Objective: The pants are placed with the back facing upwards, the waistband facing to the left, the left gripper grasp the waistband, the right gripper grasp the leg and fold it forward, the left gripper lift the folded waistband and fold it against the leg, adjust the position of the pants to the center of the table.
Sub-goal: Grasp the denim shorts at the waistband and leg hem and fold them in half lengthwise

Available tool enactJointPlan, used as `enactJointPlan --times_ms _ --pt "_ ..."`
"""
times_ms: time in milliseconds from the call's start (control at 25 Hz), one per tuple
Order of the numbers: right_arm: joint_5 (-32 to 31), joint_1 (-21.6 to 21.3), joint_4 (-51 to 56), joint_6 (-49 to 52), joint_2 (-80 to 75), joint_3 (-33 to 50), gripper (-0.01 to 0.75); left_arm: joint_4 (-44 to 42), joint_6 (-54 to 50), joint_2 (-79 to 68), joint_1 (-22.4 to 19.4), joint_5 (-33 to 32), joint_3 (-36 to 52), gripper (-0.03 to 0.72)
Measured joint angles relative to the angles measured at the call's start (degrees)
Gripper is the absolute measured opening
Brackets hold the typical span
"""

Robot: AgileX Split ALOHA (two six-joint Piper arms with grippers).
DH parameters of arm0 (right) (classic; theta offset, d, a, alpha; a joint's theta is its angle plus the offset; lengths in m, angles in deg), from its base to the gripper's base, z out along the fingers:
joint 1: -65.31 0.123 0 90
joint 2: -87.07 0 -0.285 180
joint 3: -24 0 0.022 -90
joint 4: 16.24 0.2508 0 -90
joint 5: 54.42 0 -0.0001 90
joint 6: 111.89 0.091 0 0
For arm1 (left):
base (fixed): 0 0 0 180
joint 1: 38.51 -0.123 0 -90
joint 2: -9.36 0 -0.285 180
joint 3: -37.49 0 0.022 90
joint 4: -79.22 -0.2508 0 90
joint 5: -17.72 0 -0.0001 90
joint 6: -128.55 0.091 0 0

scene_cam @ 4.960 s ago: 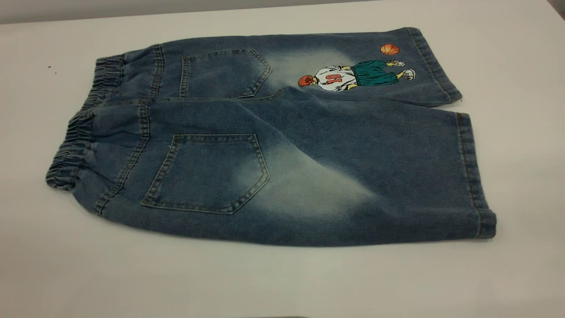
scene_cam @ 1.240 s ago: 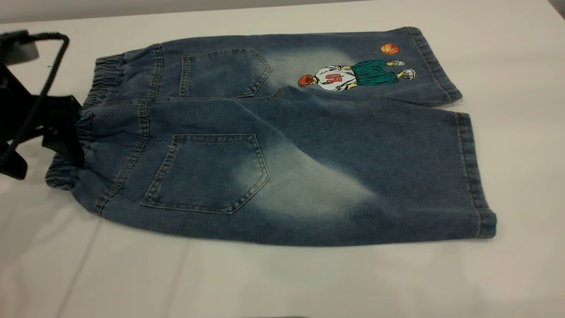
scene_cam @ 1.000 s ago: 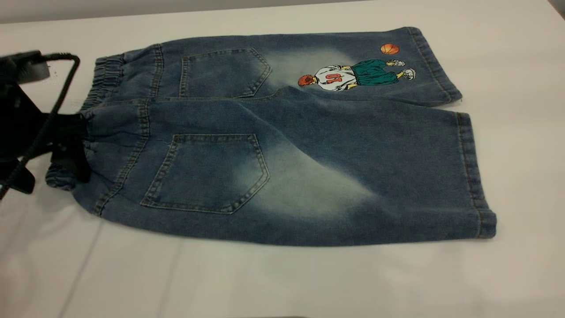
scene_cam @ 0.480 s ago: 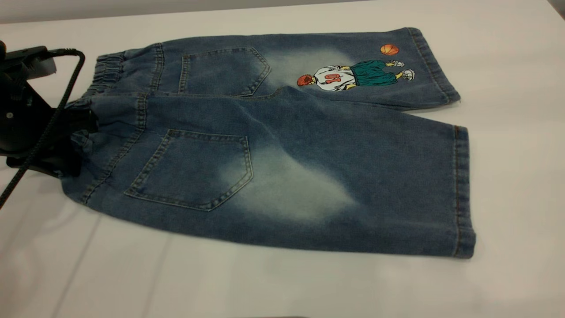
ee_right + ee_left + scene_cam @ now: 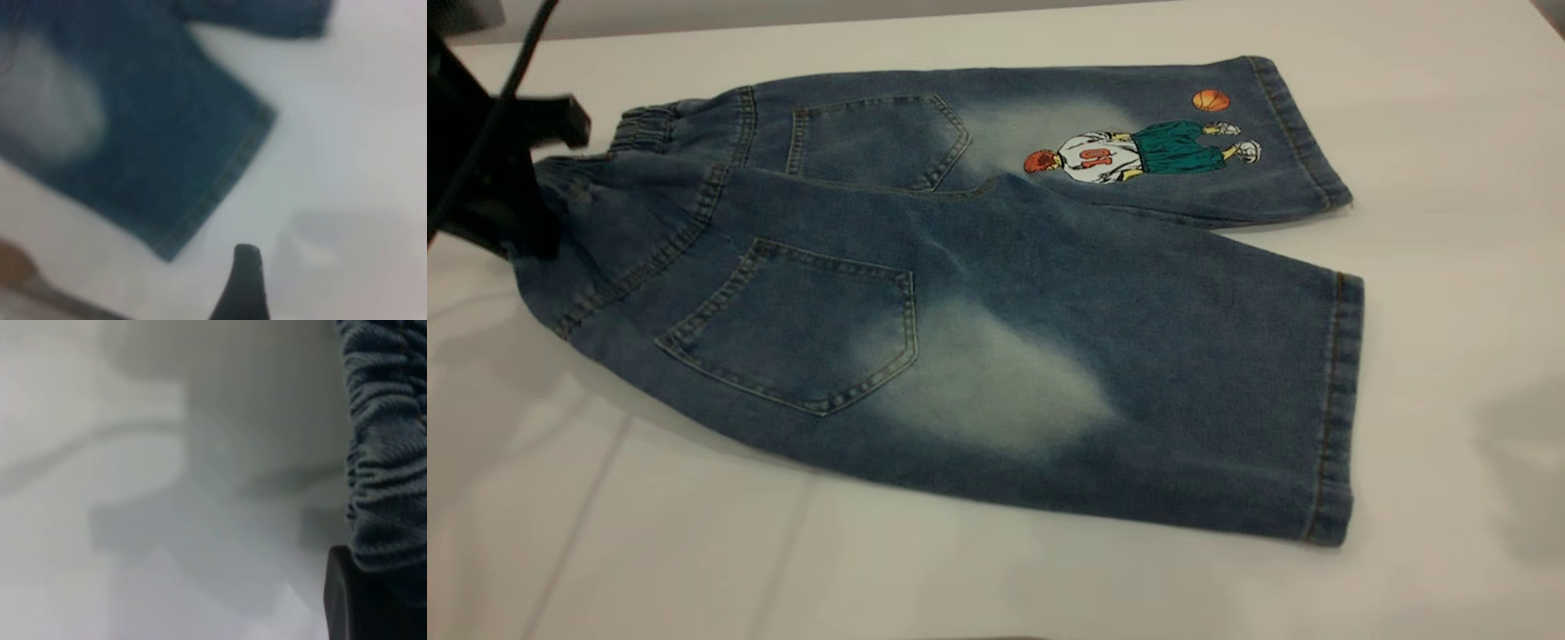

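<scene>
- The left gripper [image 5: 525, 191] is pinching the waistband [image 5: 574, 182] at the table's [image 5: 996, 578] left, raising that corner of the pants [image 5: 978, 293].
- The right gripper [image 5: 243, 287] is hovering off the leg [image 5: 200, 167] hem; finger state cannot be told.
- Step in hand: waistband grasp. Next: seizing the leg.

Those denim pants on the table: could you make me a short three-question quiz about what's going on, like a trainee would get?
1. True or false: the left claw has hold of the pants at the waistband.
2. Which leg carries the basketball-player print? A) the far leg B) the near leg with the whitish patch
3. Fill in: the pants lie with the ____ pockets facing up.

Key
1. True: the gathered band is pinched and raised off the table.
2. A
3. back

The right claw hovers over bare table off the near leg's hem, holding nothing.
</scene>
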Motion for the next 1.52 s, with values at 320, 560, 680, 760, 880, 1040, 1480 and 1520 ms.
enactJointPlan --times_ms 320,560,680,760,880,1040,1480,1520 --pt "0.29 14.4 -3.33 -3.04 -14.17 -0.04 0.56 0.0 0.27 0.0 0.0 -5.44 -4.78 0.09" --pt "3.02 22.61 -8.53 -3.13 -23.54 -0.04 0.56 -0.05 0.27 0.0 0.0 -5.44 -4.85 0.09" --pt "5.46 25.46 -10.06 -3.21 -27.88 -0.04 0.56 -0.05 0.34 0.0 0.0 -5.48 -4.9 0.09" --pt "7.23 27.22 -10.6 -3.21 -30.93 -0.04 0.56 -0.05 0.38 0.0 0.0 -5.51 -4.96 0.09" --pt "9.06 29.87 -10.71 -3.21 -34.91 -0.04 0.56 -0.05 0.5 0.0 0.0 -5.51 -4.96 0.09" --pt "13.08 33.38 -10.77 -3.21 -39.59 -0.04 0.56 -0.05 0.58 0.0 0.0 -5.56 -5.03 0.09" --pt "24.24 34.82 -10.9 -1.72 -45.0 -0.11 0.56 -0.05 1.03 0.0 0.0 -5.51 -5.15 0.09" --pt "24.36 34.82 -10.9 -1.72 -45.56 -0.11 0.56 -0.05 1.03 0.0 0.0 -5.51 -5.15 0.09"
